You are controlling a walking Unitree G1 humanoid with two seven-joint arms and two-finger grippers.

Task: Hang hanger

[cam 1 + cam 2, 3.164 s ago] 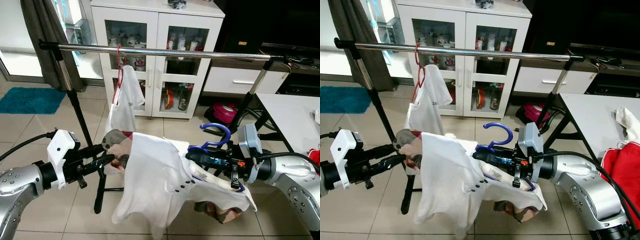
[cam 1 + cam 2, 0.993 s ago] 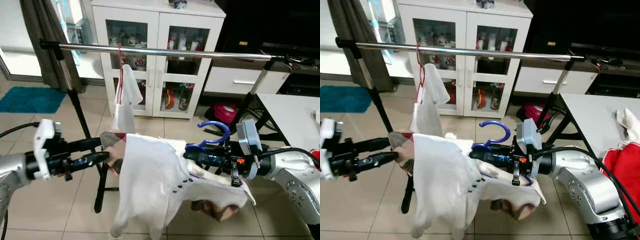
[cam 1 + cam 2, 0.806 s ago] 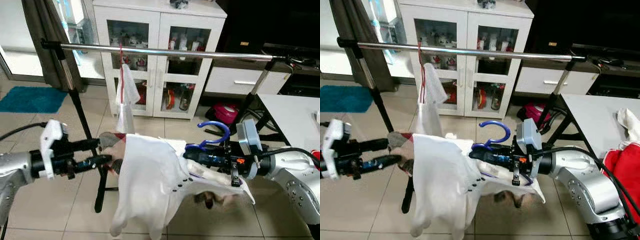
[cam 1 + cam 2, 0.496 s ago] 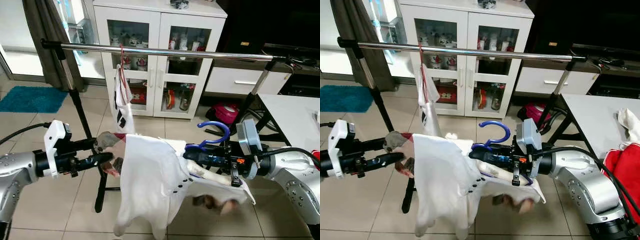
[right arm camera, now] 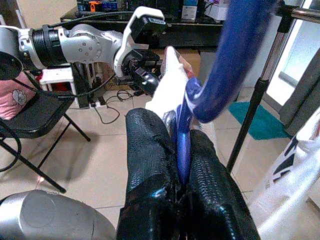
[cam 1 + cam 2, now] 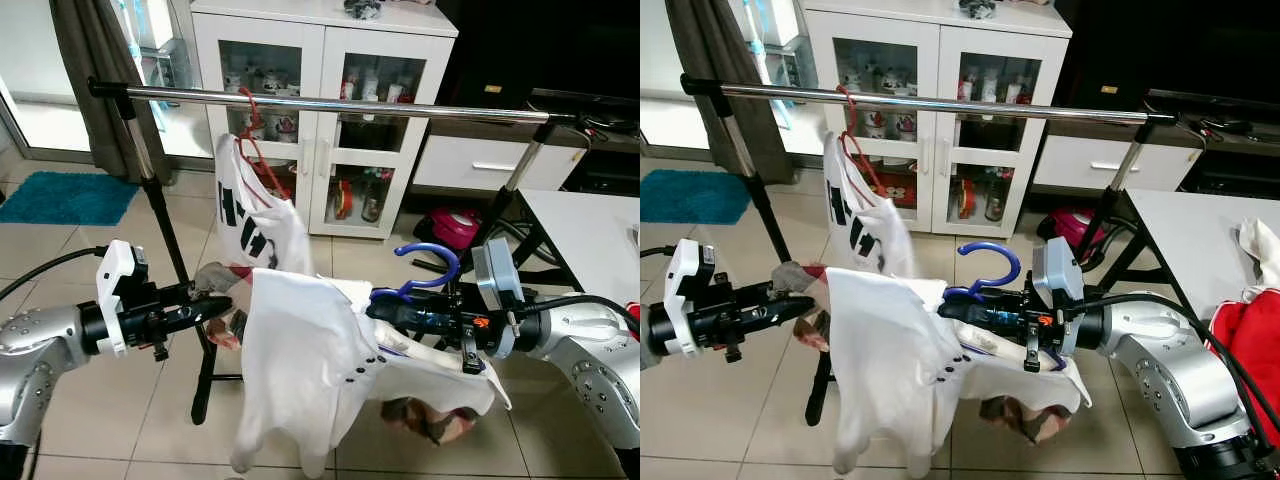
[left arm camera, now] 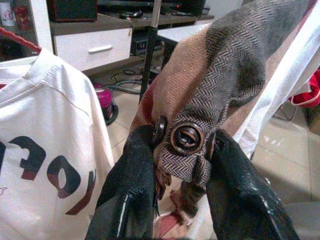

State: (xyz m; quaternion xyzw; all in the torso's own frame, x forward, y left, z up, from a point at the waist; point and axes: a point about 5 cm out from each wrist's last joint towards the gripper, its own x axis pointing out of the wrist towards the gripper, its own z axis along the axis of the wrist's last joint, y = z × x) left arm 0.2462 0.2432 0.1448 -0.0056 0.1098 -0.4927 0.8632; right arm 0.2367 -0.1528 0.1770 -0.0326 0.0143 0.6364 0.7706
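Left eye view shows the right end effector pinching the blue hanger at its neck, hook upward, well below the rail, so the white shirt drapes freely. Meanwhile the left end effector clamps the herringbone garment, probably keeping cloth spread clear of the hook.

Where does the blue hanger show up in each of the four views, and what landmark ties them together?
Left eye view: blue hanger, hook up, right of centre, held by the right gripper.
Right eye view: hook at centre.
Left wrist view: not in it.
Right wrist view: blue bar between the fingers.
Shared landmark: white shirt draped on the hanger.
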